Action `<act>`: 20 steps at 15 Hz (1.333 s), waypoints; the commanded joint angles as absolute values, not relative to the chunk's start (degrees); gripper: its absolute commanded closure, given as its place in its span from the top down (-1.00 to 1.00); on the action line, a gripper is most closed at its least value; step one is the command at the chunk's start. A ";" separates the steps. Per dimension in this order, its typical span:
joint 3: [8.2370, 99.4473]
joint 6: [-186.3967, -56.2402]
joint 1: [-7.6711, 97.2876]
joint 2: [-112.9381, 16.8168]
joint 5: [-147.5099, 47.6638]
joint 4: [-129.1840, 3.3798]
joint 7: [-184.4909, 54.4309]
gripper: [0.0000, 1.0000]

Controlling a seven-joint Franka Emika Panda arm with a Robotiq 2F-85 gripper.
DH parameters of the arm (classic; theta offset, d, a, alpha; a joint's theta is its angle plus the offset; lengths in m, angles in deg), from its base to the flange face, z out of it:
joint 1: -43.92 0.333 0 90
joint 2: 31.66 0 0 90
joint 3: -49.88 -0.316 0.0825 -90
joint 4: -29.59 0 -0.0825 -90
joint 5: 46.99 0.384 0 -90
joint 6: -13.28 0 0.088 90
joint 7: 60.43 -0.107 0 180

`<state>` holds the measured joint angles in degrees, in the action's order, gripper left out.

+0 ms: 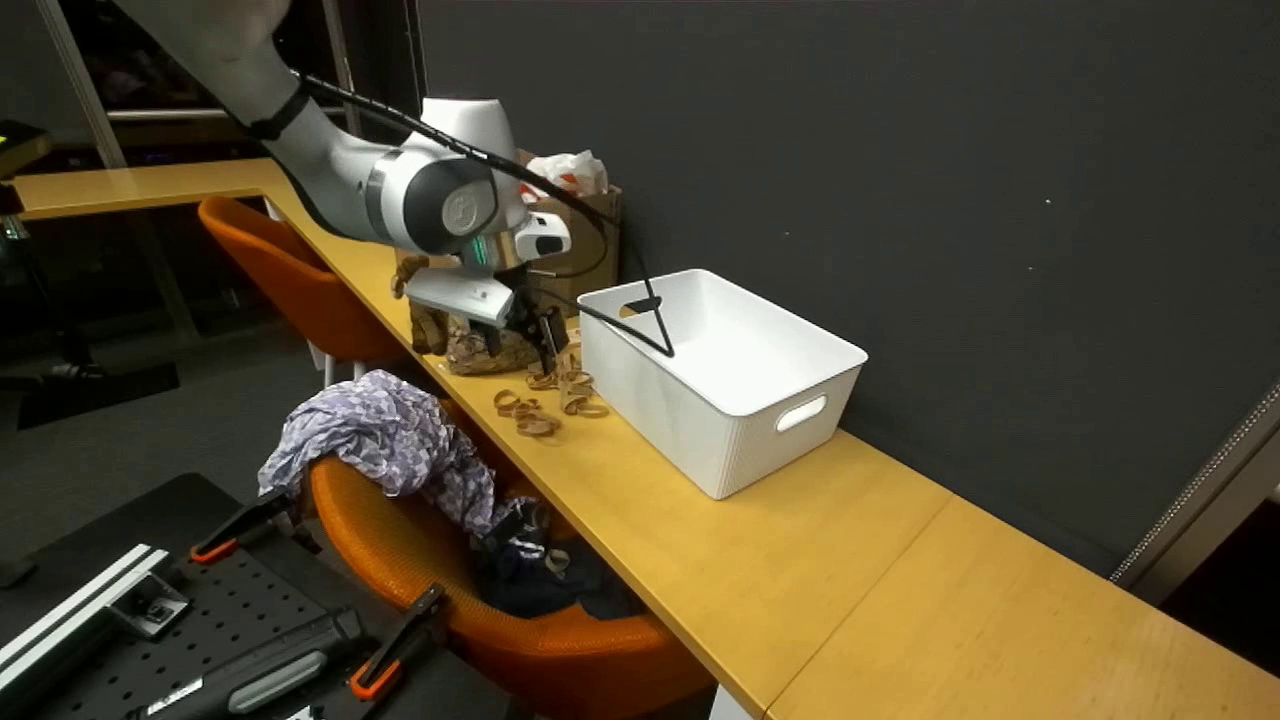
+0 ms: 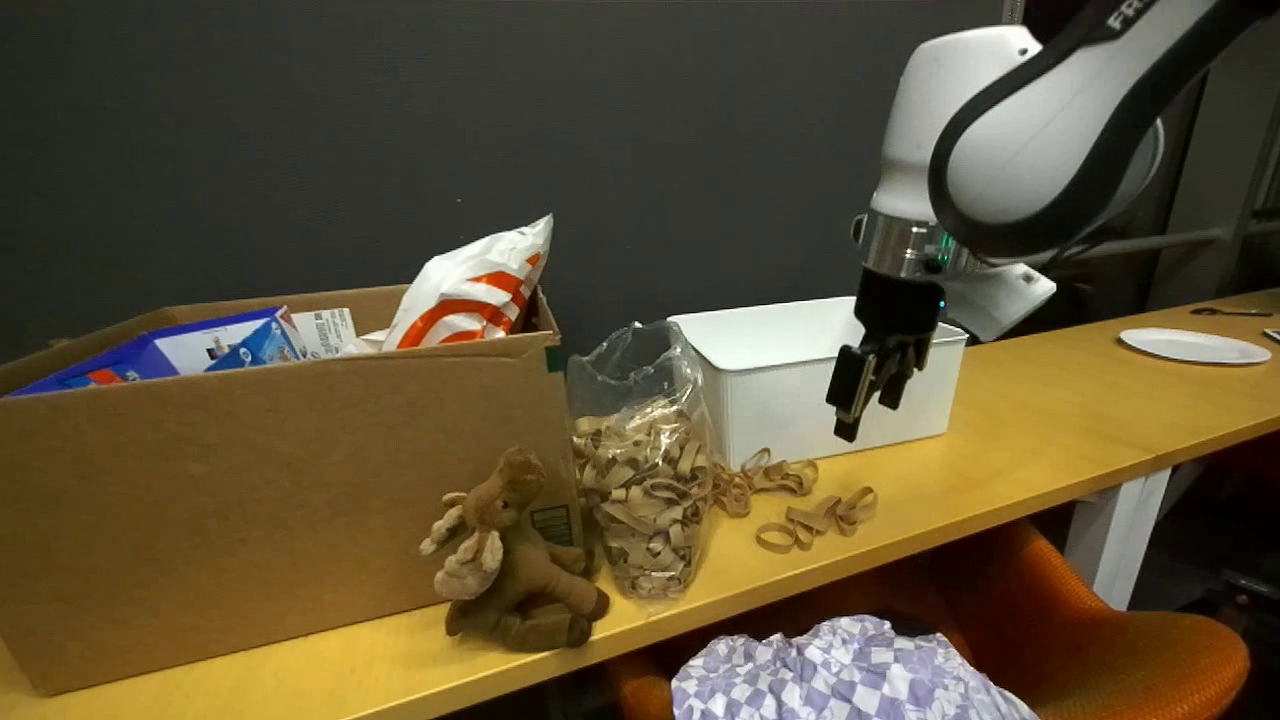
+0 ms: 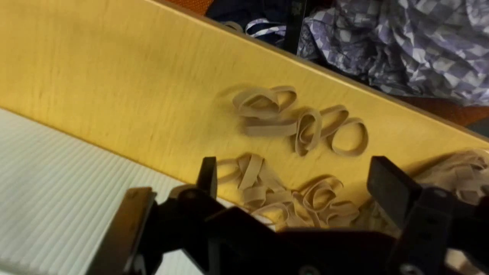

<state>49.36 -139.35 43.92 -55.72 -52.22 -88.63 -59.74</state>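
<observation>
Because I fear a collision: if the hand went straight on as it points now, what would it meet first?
Probably the loose rubber bands on the table below the open hand; depth leaves the exact spot unclear.

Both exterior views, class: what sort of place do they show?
Perhaps an office or lab: the long wooden desk, orange chairs and black perforated board suggest it.

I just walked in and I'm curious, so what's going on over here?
A white robot arm is at a long yellow wooden table. Its black two-fingered hand hangs open, gripping nothing, above wide tan rubber bands that lie loose in two clusters. Beside the bands stands a white ribbed plastic bin. Near them, a clear plastic bag holding more of them stands upright next to a brown plush moose.
</observation>
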 commanded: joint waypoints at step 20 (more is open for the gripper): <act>48.40 -136.24 45.47 -75.54 -48.26 -71.26 -61.06 1.00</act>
